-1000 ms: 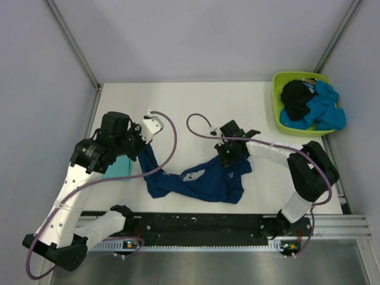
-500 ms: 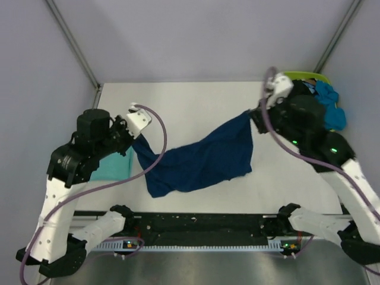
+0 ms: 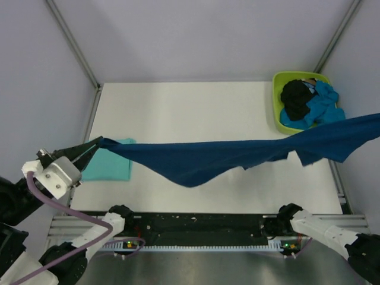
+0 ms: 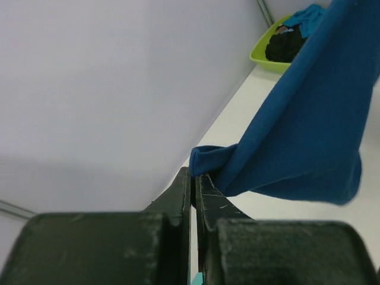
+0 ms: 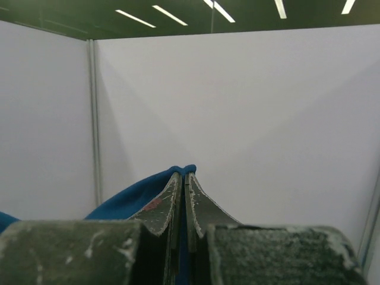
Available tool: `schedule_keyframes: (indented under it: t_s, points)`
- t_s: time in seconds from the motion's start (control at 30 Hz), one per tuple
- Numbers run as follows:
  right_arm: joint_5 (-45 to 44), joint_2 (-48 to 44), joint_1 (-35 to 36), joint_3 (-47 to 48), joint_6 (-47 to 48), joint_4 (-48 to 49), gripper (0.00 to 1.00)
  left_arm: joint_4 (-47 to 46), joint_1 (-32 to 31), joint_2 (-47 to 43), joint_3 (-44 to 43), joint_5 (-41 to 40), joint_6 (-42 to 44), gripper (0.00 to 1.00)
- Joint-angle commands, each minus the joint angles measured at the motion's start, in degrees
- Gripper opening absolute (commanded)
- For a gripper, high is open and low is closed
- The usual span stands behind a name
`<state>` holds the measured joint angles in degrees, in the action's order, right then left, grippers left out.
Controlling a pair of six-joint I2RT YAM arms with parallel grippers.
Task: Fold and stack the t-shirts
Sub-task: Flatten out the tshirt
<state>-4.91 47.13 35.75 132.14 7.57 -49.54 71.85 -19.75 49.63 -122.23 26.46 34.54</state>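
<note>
A dark navy t-shirt (image 3: 214, 159) hangs stretched in the air across the table, from far left to the right frame edge. My left gripper (image 3: 95, 144) is shut on its left end; the left wrist view shows the cloth (image 4: 297, 130) pinched at the tips (image 4: 195, 176). My right gripper is out of the top view past the right edge; in its wrist view it (image 5: 183, 173) is shut on a blue fold of the shirt (image 5: 136, 193), raised toward the wall. A folded light teal t-shirt (image 3: 110, 167) lies flat at the left, under the navy one.
A lime-green tub (image 3: 284, 119) at the back right holds a black tee (image 3: 295, 100) and a bright blue tee (image 3: 325, 107). It also shows in the left wrist view (image 4: 267, 58). Grey walls enclose the white table (image 3: 190, 110).
Both grippers have pulled far apart and upward, left to the left and right past the right edge. The navy shirt went from crumpled on the table to stretched taut in the air.
</note>
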Motion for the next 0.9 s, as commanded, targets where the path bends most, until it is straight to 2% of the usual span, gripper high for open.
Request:
schedule_keyframes:
  t_s: [0.0,0.2,0.27,0.4,0.53,0.63,0.73,0.77,0.8,0.83,0.87]
  points:
    - [-4.30,7.87,-0.33,1.81,4.55,-0.48,0.00,-4.43,1.11,3.71,-0.38,-5.25,-5.70,0.00]
    - [-13.10,19.81,-0.33,-0.65,14.03,8.57,0.00,-12.07,1.11,11.79,5.15,-19.75,-9.50,0.00]
    - [-15.13,25.52,-1.20,-3.10,17.38,11.99,0.00,-13.93,1.03,14.96,8.31,-21.79,-8.97,0.00]
    - [-0.49,34.93,-12.26,-8.63,10.55,17.09,0.00,-21.82,1.20,20.67,19.46,-25.57,-8.62,0.00]
    - [4.28,45.29,-15.88,-17.07,10.36,26.32,0.00,-32.02,3.83,29.53,28.44,-29.62,-7.83,0.00]
    - [5.88,56.88,-17.64,-15.43,9.40,30.10,0.00,-36.25,6.38,41.64,26.36,-29.97,-9.23,0.00]
    - [2.98,71.20,-19.22,-4.38,6.94,29.77,0.00,-37.92,8.23,54.83,16.54,-32.25,-11.51,0.00]
    - [2.89,75.34,-19.75,1.05,5.71,28.11,0.00,-37.93,8.58,58.96,12.41,-33.13,-12.56,0.12]
    - [2.36,79.21,-20.36,5.98,4.04,26.96,0.10,-37.23,8.85,62.66,8.89,-32.62,-13.01,0.34]
    - [2.18,80.91,-21.06,7.33,1.68,27.30,0.27,-37.14,8.94,64.96,5.81,-32.44,-13.19,0.58]
    - [2.70,81.44,-21.85,7.52,-0.87,27.74,0.44,-37.14,8.94,66.64,3.95,-32.09,-13.10,0.88]
